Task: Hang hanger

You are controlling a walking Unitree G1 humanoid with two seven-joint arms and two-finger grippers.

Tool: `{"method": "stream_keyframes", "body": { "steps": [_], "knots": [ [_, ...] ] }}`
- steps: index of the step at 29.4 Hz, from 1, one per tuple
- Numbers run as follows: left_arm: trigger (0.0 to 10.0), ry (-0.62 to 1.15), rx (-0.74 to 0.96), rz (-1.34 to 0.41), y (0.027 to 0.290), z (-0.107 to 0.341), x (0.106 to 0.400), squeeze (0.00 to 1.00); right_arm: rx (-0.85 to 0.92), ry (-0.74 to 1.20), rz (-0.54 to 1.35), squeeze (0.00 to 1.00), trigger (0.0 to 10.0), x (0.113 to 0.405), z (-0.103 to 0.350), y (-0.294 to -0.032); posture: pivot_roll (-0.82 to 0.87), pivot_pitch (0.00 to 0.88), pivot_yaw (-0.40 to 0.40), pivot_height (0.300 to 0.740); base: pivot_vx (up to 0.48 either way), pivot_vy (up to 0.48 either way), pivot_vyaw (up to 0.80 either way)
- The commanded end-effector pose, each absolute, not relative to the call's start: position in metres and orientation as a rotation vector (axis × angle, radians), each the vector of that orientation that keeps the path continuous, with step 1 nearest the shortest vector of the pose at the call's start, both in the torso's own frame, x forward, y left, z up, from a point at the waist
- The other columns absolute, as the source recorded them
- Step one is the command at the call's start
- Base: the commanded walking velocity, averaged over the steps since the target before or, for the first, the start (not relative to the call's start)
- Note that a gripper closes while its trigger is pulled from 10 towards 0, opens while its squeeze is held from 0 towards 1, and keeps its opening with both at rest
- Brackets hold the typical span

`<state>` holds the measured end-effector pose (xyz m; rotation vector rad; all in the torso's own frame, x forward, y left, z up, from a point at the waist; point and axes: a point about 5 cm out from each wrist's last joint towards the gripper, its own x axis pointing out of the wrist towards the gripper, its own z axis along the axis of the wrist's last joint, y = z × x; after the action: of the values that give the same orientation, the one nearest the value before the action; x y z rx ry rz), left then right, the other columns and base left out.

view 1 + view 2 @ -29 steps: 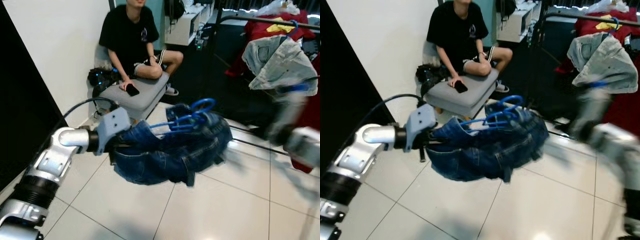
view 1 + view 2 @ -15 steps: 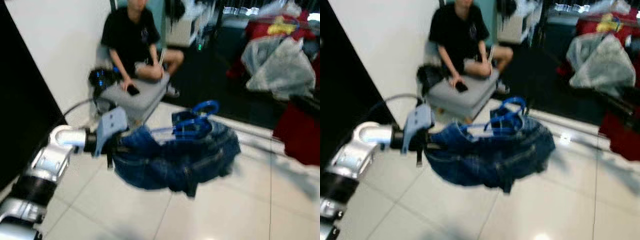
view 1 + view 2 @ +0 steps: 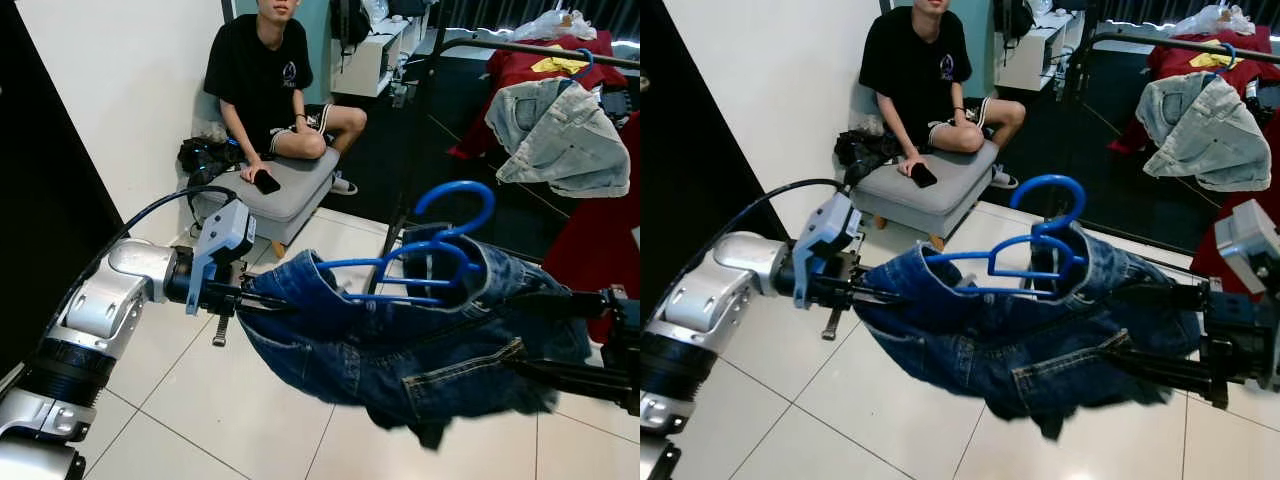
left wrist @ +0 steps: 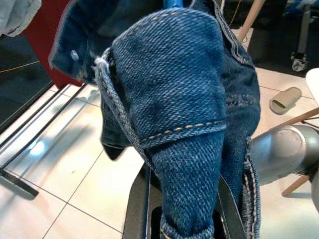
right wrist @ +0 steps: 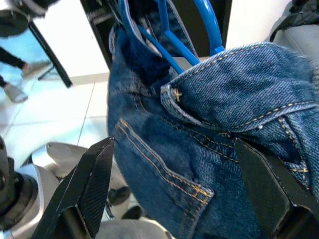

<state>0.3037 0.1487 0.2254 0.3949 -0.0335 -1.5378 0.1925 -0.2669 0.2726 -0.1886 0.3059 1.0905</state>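
Observation:
A blue plastic hanger [image 3: 360, 263] carries bunched dark blue jeans [image 3: 400, 350], held up in front of me above the tiled floor, hook upward. My left gripper [image 3: 250, 300] is shut on the left end of the jeans; in the left wrist view the denim [image 4: 169, 109] fills the space between its fingers [image 4: 137, 209]. My right gripper [image 3: 530, 335] comes in from the right and is open, its two long fingers [image 5: 84, 189] standing wide apart on either side of the jeans' right end. A black clothes rail [image 3: 540, 47] runs across the far right.
On the rail hang pale denim shorts [image 3: 560, 130], with red cloth behind them. A person [image 3: 260, 70] sits on a grey stool [image 3: 285, 195] by the white wall, phone in hand. The rack's black base bars lie on the floor behind the jeans.
My right arm has come in from the right, and its open fingers now straddle the jeans. The hanger and jeans now sit further right, hook higher. The left gripper keeps its hold.

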Motion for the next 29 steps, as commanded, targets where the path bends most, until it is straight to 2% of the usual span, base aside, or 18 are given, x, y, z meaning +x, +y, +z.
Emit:
{"method": "stream_keyframes", "body": {
  "steps": [1, 6, 20, 29],
  "knots": [
    [0.0, -0.090, 0.407, -1.586, 0.151, 0.240, 0.299, 0.00, -0.210, 0.316, 1.105, 0.00, 10.0, 0.193, 0.273, -0.266, -0.04, 0.056, 0.022, 0.740, 0.000, 0.000, 0.00],
    [0.0, -0.078, 0.412, -1.664, 0.153, 0.244, 0.292, 0.00, -0.234, 0.320, 1.143, 0.00, 10.0, 0.189, 0.275, -0.266, -0.04, 0.058, 0.022, 0.740, 0.000, 0.000, 0.00],
    [0.0, -0.054, 0.430, -1.680, 0.155, 0.246, 0.293, 0.00, -0.207, 0.092, 1.211, 0.00, 10.0, 0.188, 0.319, -0.262, -0.03, 0.060, 0.023, 0.740, 0.000, 0.000, 0.00],
    [0.0, -0.055, 0.430, -1.674, 0.155, 0.247, 0.294, 0.00, -0.231, 0.146, 1.190, 0.00, 10.0, 0.189, 0.311, -0.264, -0.03, 0.062, 0.022, 0.740, 0.000, 0.000, 0.00]
  ]
}}
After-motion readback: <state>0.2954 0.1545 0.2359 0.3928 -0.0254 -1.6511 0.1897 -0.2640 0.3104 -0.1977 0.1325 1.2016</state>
